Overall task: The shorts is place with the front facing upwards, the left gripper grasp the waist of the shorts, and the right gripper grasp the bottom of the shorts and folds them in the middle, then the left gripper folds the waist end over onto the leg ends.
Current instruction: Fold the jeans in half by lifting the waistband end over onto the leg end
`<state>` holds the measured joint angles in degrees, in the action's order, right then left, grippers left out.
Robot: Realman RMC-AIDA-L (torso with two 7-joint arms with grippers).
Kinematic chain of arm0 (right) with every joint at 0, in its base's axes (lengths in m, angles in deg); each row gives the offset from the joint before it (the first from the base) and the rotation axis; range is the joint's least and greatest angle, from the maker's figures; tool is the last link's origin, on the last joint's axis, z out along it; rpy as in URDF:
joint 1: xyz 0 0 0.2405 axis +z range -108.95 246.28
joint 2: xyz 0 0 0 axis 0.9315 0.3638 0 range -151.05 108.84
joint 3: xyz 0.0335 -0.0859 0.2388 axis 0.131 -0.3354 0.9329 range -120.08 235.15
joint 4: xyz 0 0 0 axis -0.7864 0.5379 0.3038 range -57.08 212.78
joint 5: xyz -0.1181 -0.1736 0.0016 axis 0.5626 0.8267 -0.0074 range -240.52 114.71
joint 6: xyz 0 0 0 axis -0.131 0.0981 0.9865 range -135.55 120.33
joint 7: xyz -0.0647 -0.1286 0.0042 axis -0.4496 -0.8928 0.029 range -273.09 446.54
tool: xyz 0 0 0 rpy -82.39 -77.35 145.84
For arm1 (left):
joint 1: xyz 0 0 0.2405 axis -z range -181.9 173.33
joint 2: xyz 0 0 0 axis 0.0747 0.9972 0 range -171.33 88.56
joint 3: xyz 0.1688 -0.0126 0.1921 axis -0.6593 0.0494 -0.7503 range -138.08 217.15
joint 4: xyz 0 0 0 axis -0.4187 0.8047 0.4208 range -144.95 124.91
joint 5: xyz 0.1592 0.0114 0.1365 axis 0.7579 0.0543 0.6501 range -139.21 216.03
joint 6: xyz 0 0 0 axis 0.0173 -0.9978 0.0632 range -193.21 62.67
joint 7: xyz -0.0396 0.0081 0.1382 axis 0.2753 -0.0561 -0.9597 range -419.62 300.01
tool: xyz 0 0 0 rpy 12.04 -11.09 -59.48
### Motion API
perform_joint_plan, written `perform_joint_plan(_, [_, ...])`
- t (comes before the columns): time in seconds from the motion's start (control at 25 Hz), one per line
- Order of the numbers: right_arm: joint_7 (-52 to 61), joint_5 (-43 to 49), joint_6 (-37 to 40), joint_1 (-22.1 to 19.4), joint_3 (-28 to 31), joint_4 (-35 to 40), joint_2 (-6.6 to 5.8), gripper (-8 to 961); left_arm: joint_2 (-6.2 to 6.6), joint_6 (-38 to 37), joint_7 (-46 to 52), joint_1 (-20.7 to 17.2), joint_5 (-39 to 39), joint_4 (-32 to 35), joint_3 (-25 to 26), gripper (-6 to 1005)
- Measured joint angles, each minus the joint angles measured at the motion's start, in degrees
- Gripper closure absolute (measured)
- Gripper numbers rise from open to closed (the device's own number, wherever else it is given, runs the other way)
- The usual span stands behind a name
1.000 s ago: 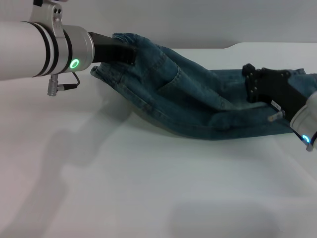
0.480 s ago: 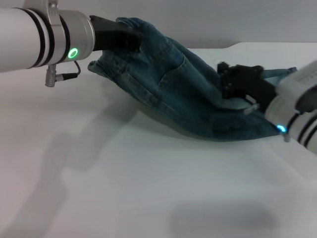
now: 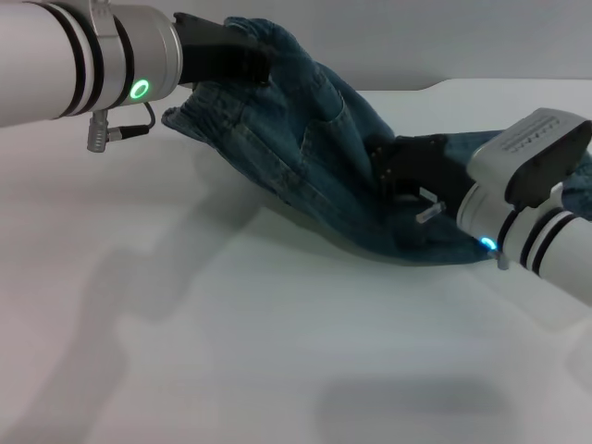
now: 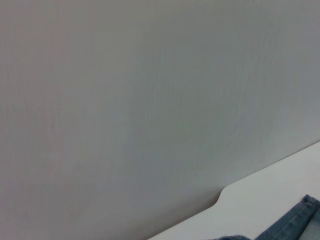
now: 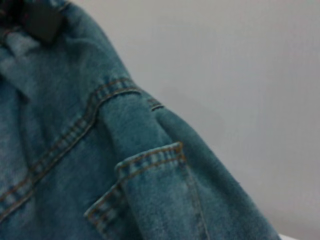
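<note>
The blue-green denim shorts [image 3: 305, 139] hang in a slope from high at the back left down to the white table [image 3: 231, 324]. My left gripper [image 3: 254, 65] is shut on the waist end and holds it up in the air. My right gripper [image 3: 393, 171] is low on the right, pressed into bunched denim and shut on it. The leg hems are hidden behind the right arm. The right wrist view shows wall at the upper right and denim [image 5: 125, 190] with tan stitching and a pocket edge. Only a corner of denim [image 4: 295, 225] reaches the left wrist view.
A grey wall [image 3: 416, 37] stands behind the table. The table's back edge has a step [image 3: 435, 86] near the right. Bare white tabletop stretches across the front and left.
My right gripper has travelled left across the table with the denim, bunching the shorts shorter. My left gripper has risen a little and shifted right with the waist.
</note>
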<state>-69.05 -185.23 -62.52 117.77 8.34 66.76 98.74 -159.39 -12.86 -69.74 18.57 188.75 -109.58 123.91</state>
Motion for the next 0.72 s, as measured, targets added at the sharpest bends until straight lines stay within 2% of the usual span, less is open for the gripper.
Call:
perform_joint_plan(0.2, [0.46,4.22,1.27,2.07,3.63,-2.56,0.03,954,-0.06,-0.60,-0.37,0.09,-0.04,-1.40,-0.16,930])
perform_joint_plan(0.28, [0.87,9.09,3.21,2.99,7.92,-3.22,0.04,954,-0.10,-0.95,-0.62,0.19,-0.05,-1.67,-0.45,930])
perform_joint_plan(0.32, [1.01,15.48,5.67,3.90,13.70,-4.00,0.03,954,-0.11,-1.16,-0.65,0.25,-0.04,-1.75,-0.64,930])
perform_joint_plan(0.36, [1.01,15.48,5.67,3.90,13.70,-4.00,0.03,954,-0.11,-1.55,-0.66,0.34,-0.05,-1.84,-1.06,930])
perform_joint_plan(0.48, [0.09,26.50,8.86,4.60,23.80,-5.55,0.04,954,-0.08,-2.39,-0.67,0.36,-0.05,-1.84,-1.86,930])
perform_joint_plan(0.6, [-2.13,32.99,9.45,3.13,30.97,-5.94,0.04,954,-0.05,-2.87,-0.68,-0.04,-0.04,-1.62,-2.04,930])
perform_joint_plan(0.72, [-4.83,34.02,8.59,-0.07,34.88,-4.69,0.02,954,-0.04,-3.09,-0.69,-0.57,-0.04,-1.44,-2.03,930])
